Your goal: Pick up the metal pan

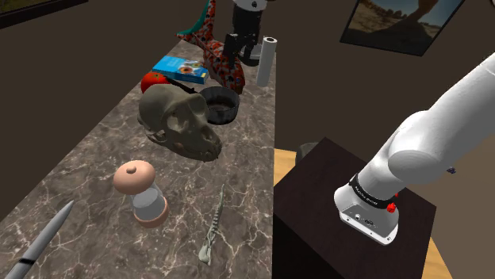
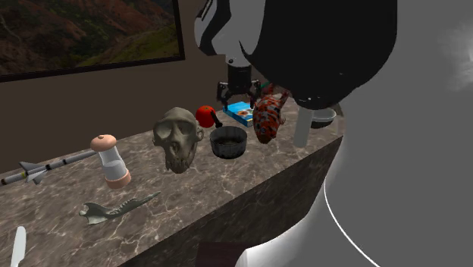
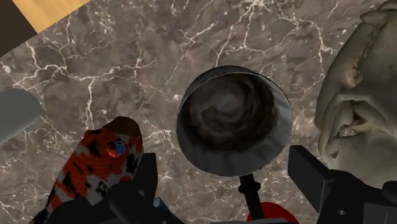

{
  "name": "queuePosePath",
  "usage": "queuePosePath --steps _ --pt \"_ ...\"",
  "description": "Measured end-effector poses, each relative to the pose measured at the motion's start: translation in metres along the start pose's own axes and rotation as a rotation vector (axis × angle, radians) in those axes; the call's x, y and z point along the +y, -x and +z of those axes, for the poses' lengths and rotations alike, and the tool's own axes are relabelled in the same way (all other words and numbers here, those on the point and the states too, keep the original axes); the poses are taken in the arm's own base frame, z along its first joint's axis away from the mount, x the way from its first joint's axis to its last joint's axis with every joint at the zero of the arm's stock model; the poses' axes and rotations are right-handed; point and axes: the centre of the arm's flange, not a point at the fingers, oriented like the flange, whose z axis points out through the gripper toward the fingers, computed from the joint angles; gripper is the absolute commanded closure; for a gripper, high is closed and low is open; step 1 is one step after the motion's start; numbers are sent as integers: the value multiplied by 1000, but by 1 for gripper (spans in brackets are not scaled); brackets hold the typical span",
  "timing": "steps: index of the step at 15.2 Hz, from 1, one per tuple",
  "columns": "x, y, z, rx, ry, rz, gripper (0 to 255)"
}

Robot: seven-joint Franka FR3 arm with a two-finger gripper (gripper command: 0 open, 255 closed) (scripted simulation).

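A white cylinder [image 3: 16, 114] lies beyond the spotted orange fish [image 3: 95, 168] hugging one finger of the wide-open, empty claw [image 3: 226, 167]. The dark round pan [image 3: 232, 118] sits untouched just ahead of the gap. A skull [image 3: 359, 95] flanks the other finger.

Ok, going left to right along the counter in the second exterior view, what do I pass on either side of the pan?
Missile → pink-capped jar → skull → dark round pan → orange spotted fish → white cylinder.
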Motion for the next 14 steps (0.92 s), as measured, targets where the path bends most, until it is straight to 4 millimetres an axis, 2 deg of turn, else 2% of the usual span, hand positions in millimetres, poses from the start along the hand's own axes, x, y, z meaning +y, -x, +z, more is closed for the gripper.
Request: queuePosePath --steps 6,11,14 --pt "-24 -62 54 -27 -4 -21 0" --pt "-49 -113 91 -50 -6 -39 0" --pt "-59 -135 118 -63 -8 -49 0"
